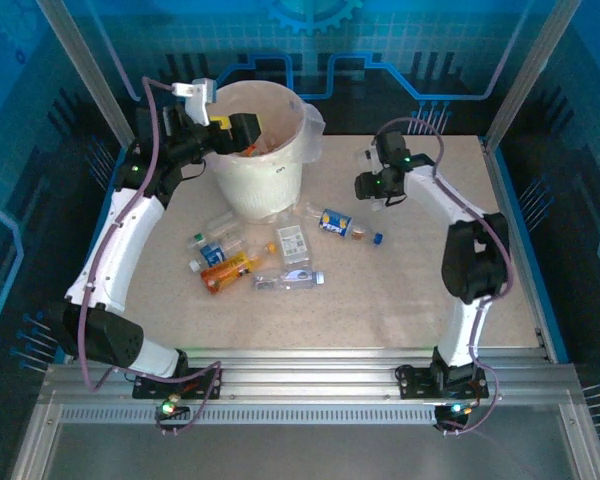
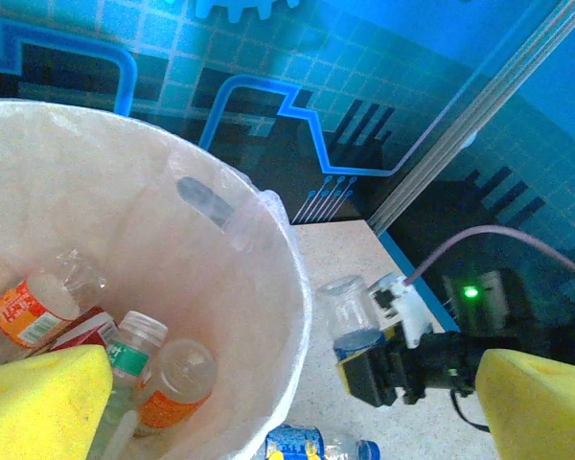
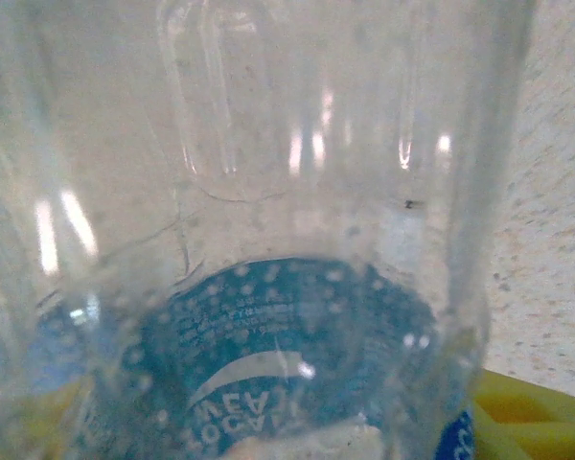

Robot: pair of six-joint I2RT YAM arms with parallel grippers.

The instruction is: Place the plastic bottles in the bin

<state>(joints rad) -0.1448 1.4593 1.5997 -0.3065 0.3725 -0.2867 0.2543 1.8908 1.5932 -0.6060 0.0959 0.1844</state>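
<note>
The bin (image 1: 260, 150) is a big white bucket with a bag liner at the back left; in the left wrist view the bin (image 2: 268, 287) holds several plastic bottles, one orange-labelled (image 2: 24, 311), one green-labelled (image 2: 129, 350). My left gripper (image 1: 242, 135) hangs open over its rim, yellow pads (image 2: 38, 402) wide apart and nothing between them. My right gripper (image 1: 372, 185), right of the bin, is shut on a clear bottle with a blue label (image 2: 350, 316), which covers the right wrist view (image 3: 287, 287). More bottles lie on the table: blue-and-yellow (image 1: 335, 223), orange (image 1: 225, 272), clear (image 1: 288, 280).
The loose bottles lie in a cluster in front of the bin, between the two arms. A blue-capped bottle (image 2: 311, 446) lies just below the bin's rim. Blue panels and metal frame posts (image 1: 525, 75) wall in the beige table (image 1: 400, 300).
</note>
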